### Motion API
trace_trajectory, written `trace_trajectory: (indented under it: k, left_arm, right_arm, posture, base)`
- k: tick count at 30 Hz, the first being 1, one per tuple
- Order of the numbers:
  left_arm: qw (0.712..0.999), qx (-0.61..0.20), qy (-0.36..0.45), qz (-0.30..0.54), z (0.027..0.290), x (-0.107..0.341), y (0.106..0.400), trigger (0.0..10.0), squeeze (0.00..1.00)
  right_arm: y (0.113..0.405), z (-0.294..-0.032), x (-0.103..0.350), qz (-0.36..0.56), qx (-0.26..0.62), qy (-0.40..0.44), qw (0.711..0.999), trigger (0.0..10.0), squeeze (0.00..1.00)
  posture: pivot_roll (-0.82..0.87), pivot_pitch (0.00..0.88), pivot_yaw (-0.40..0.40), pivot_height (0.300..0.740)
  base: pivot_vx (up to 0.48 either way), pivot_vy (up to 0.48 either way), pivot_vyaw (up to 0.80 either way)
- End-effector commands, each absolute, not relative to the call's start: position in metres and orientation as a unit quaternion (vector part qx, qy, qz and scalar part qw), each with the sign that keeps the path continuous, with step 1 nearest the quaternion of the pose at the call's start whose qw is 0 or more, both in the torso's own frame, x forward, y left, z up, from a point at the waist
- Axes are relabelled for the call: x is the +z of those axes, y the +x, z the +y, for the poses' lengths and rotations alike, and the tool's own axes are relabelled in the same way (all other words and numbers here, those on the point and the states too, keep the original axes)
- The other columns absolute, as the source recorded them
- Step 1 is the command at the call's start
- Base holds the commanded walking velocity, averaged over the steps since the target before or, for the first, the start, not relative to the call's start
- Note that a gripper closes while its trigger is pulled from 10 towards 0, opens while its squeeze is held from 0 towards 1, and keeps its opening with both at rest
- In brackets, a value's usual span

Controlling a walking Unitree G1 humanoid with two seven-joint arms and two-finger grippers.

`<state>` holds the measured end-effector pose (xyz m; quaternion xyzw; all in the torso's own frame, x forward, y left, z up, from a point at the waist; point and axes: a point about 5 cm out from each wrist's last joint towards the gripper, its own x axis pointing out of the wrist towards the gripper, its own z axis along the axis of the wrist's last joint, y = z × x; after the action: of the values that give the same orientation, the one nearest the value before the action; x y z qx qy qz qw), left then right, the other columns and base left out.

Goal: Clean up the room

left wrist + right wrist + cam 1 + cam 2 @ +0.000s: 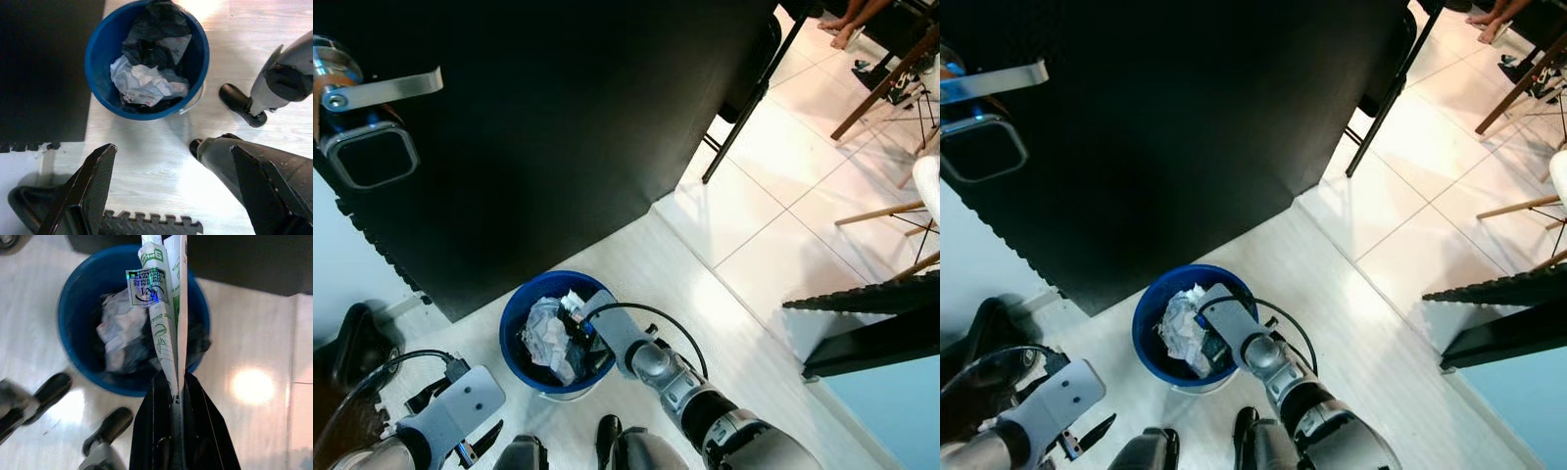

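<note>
While the robot stands over the bin, left gripper (475,446) hangs low at the robot's left side, jaws wide apart with nothing between them, idle above the pale floor (146,161). Dark door (558,127) with its metal handle (382,90) sits up left, well apart from both arms.

Blue bin (514,323) sits on the floor just in front of the robot's feet, already part full of crumpled white paper (144,83) and a black bag (156,29).

Right gripper (177,394) reaches over the bin's rim, jaws pinched tight on a flat white-and-green wrapper (164,318). The wrapper points out past the fingertips and hangs above the bin's contents. It looks to be over the opening rather than outside it.

Step judged: dropping the wrapper in, close to done for this piece.

Risks: wrapper is light and flat, so it may stick to a finger when the jaws open, or flutter sideways and land on the floor. Pushing lower could nudge the bin, which looks light and could slide or tip. Cable (646,313) on the right arm loops near the rim and might snag.

Chair legs (744,108) and tiles (803,196) further right are not involved.
</note>
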<state>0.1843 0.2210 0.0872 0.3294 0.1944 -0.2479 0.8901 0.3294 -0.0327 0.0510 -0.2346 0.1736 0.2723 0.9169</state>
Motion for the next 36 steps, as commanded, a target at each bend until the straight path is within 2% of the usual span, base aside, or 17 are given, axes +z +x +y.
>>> trace_trajectory:
  k: [1, 4, 5, 6, 7, 8, 9, 10, 15, 16, 19, 21, 24, 26, 31, 34, 36]
  left_arm:
    - [0.881, -0.261, 0.336, 0.208, 0.221, 0.085, 0.179, 10.0, 0.00]
    - [0.880, -0.262, 0.336, 0.208, 0.221, 0.086, 0.179, 10.0, 0.00]
    - [0.880, -0.262, 0.337, 0.208, 0.220, 0.086, 0.179, 10.0, 0.00]
    - [0.880, -0.262, 0.337, 0.207, 0.220, 0.086, 0.179, 10.0, 0.00]
    - [0.880, -0.263, 0.337, 0.207, 0.220, 0.086, 0.180, 10.0, 0.00]
    - [0.880, -0.262, 0.338, 0.206, 0.220, 0.086, 0.180, 10.0, 0.00]
    - [0.880, -0.262, 0.338, 0.206, 0.220, 0.086, 0.180, 10.0, 0.00]
    - [0.880, -0.262, 0.338, 0.206, 0.220, 0.086, 0.182, 10.0, 0.00]
    - [0.883, -0.260, 0.337, 0.200, 0.219, 0.087, 0.187, 10.0, 0.00]
    - [0.892, -0.254, 0.322, 0.191, 0.213, 0.086, 0.194, 10.0, 0.00]
    - [0.900, -0.249, 0.306, 0.184, 0.208, 0.086, 0.199, 10.0, 0.00]
    - [0.936, -0.209, 0.232, 0.163, 0.189, 0.085, 0.221, 10.0, 0.00]
    - [0.951, -0.185, 0.196, 0.151, 0.177, 0.085, 0.233, 10.0, 0.00]
    - [0.967, -0.163, 0.142, 0.132, 0.152, 0.086, 0.253, 10.0, 0.00]
    - [0.967, -0.197, 0.111, 0.117, 0.116, 0.086, 0.273, 10.0, 0.00]
    - [0.966, -0.202, 0.110, 0.116, 0.112, 0.086, 0.275, 10.0, 0.00]
    - [0.969, -0.192, 0.099, 0.122, 0.108, 0.084, 0.281, 10.0, 0.00]
  right_arm:
    - [0.325, -0.021, 0.050, 0.178, 0.277, -0.218, 0.919, 10.0, 0.00]
    - [0.325, -0.021, 0.050, 0.178, 0.278, -0.217, 0.919, 10.0, 0.00]
    - [0.325, -0.021, 0.049, 0.182, 0.282, -0.209, 0.919, 10.0, 0.85]
    - [0.323, -0.020, 0.048, 0.189, 0.283, -0.191, 0.921, 10.0, 1.00]
    - [0.322, -0.019, 0.046, 0.196, 0.282, -0.173, 0.923, 10.0, 0.94]
    - [0.321, -0.019, 0.045, 0.200, 0.281, -0.162, 0.924, 10.0, 0.33]
    - [0.321, -0.019, 0.045, 0.200, 0.281, -0.162, 0.924, 10.0, 0.33]
    - [0.320, -0.019, 0.044, 0.205, 0.280, -0.150, 0.926, 10.0, 0.00]
    - [0.320, -0.025, 0.041, 0.208, 0.270, -0.135, 0.930, 10.0, 0.00]
    - [0.322, -0.035, 0.039, 0.216, 0.246, -0.114, 0.938, 10.0, 0.00]
    - [0.323, -0.044, 0.038, 0.222, 0.227, -0.095, 0.944, 10.0, 0.00]
    - [0.327, -0.070, 0.036, 0.218, 0.171, -0.057, 0.959, 10.0, 0.00]
    - [0.328, -0.083, 0.036, 0.210, 0.146, -0.036, 0.966, 10.0, 0.00]
    - [0.327, -0.107, 0.041, 0.170, 0.099, -0.009, 0.980, 10.0, 0.00]
    - [0.309, -0.137, 0.055, 0.100, 0.030, -0.001, 0.995, 10.0, 0.00]
    - [0.306, -0.140, 0.056, 0.095, 0.022, -0.008, 0.995, 10.0, 0.00]
    - [0.299, -0.145, 0.059, 0.088, 0.009, -0.018, 0.996, 10.0, 0.00]
  posture:
    - [0.19, 0.384, -0.189, 0.740]
    - [0.19, 0.384, -0.189, 0.740]
    - [0.19, 0.384, -0.189, 0.740]
    - [0.20, 0.377, -0.185, 0.740]
    - [0.20, 0.373, -0.184, 0.740]
    - [0.20, 0.372, -0.183, 0.740]
    - [0.20, 0.372, -0.183, 0.740]
    - [0.19, 0.366, -0.179, 0.740]
    - [0.19, 0.357, -0.175, 0.740]
    - [0.17, 0.310, -0.160, 0.740]
    - [0.16, 0.301, -0.157, 0.740]
    - [0.13, 0.218, -0.124, 0.740]
    - [0.11, 0.189, -0.108, 0.740]
    - [0.09, 0.137, -0.076, 0.740]
    - [0.03, 0.068, 0.008, 0.740]
    - [0.03, 0.068, 0.008, 0.740]
    - [0.01, 0.048, 0.041, 0.740]
  base:
    - [0.000, 0.000, 0.00]
    - [0.000, 0.000, 0.00]
    - [0.000, 0.000, 0.00]
    - [0.000, 0.000, 0.00]
    - [0.000, 0.000, 0.00]
    - [0.000, 0.000, 0.00]
    - [0.000, 0.000, 0.00]
    - [0.000, 0.000, 0.00]
    - [0.000, 0.000, 0.00]
    - [0.000, 0.000, 0.00]
    - [0.000, 0.000, 0.00]
    - [0.000, 0.000, 0.00]
    - [0.000, 0.000, 0.00]
    - [0.000, 0.000, 0.00]
    - [0.000, 0.000, 0.00]
    - [0.000, 0.000, 0.00]
    - [0.000, 0.000, 0.00]
